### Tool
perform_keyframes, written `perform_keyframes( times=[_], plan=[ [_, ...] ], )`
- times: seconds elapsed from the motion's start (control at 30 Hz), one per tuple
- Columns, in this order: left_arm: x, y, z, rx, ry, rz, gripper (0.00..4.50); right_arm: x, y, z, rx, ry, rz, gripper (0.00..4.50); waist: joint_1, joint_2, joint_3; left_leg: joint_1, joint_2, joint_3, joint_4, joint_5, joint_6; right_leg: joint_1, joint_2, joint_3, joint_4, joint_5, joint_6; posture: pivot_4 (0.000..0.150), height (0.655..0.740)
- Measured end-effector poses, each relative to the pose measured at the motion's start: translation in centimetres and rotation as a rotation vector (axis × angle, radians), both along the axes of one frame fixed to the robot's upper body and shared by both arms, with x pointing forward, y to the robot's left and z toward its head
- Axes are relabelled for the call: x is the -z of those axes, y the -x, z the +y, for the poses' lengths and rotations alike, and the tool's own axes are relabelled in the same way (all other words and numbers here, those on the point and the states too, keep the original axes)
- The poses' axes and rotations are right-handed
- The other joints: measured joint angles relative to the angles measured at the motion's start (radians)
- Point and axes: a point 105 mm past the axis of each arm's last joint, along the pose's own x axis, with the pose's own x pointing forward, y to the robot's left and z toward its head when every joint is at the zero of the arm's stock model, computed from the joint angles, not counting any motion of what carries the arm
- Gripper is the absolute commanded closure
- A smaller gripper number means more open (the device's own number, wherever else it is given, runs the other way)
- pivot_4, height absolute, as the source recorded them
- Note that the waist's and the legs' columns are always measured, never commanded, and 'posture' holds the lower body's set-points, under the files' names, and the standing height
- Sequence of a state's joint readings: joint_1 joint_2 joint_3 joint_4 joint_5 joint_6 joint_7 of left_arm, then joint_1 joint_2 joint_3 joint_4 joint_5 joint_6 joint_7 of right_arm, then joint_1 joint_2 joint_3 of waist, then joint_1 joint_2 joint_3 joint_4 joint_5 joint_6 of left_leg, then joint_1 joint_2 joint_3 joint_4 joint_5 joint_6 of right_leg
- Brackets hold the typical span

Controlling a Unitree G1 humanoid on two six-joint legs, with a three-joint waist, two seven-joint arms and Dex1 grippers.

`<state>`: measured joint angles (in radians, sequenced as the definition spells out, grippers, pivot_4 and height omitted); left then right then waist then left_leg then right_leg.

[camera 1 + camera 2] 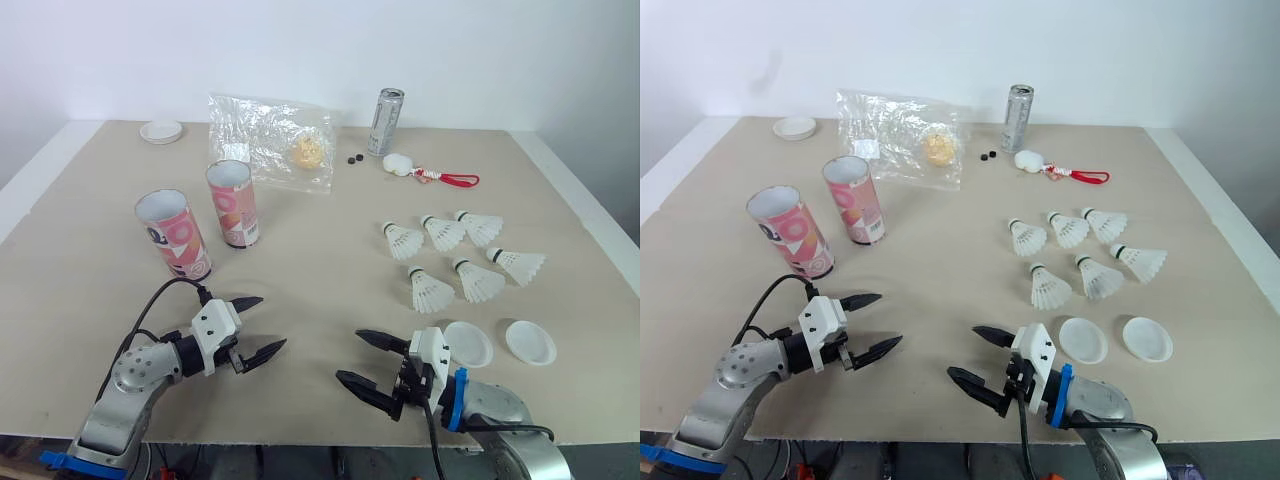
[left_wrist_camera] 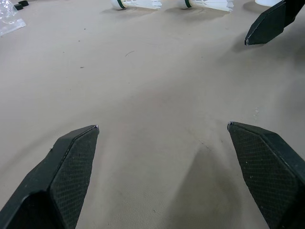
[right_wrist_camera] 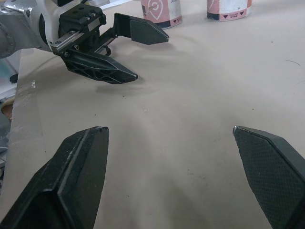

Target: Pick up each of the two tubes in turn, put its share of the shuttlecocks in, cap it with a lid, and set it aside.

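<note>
Tipping risk: tubes (image 1: 175, 235) stand upright side by side beyond left claw (image 1: 273, 321); it and right claw (image 1: 348, 355) gape empty, so a high or glancing grab could topple one

Beige table (image 1: 80, 230); plain white wall (image 1: 300, 50) behind

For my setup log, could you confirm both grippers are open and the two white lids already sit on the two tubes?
No: the left gripper and right gripper are open, but the left eye view shows the two white lids lying on the table, both tubes uncapped.
</note>
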<state>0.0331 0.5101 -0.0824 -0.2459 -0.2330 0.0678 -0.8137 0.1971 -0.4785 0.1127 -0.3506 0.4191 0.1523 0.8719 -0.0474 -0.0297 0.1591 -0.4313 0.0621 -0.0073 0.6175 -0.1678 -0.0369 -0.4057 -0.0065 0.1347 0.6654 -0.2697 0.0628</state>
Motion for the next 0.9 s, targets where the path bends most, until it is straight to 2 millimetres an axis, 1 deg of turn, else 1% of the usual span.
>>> perform_keyframes(
  times=[0.47,0.9],
  plan=[
    [-0.01,-0.08,-0.11,0.049,0.036,0.034,0.0,0.1,-0.42,-0.03,0.012,-0.012,0.005,0.03,0.0,0.0,0.0,0.0,0.0,0.0,0.0,0.0,0.0,0.0,0.0,0.0,0.0,0.0,0.0,0.15,0.74],
    [-0.14,-0.14,-0.07,0.057,0.028,0.031,0.0,0.0,-0.5,0.07,0.015,-0.02,0.002,0.03,0.0,0.0,0.0,0.0,0.0,0.0,0.0,0.0,0.0,0.0,0.0,0.0,0.0,0.0,0.0,0.15,0.74]
  ],
)
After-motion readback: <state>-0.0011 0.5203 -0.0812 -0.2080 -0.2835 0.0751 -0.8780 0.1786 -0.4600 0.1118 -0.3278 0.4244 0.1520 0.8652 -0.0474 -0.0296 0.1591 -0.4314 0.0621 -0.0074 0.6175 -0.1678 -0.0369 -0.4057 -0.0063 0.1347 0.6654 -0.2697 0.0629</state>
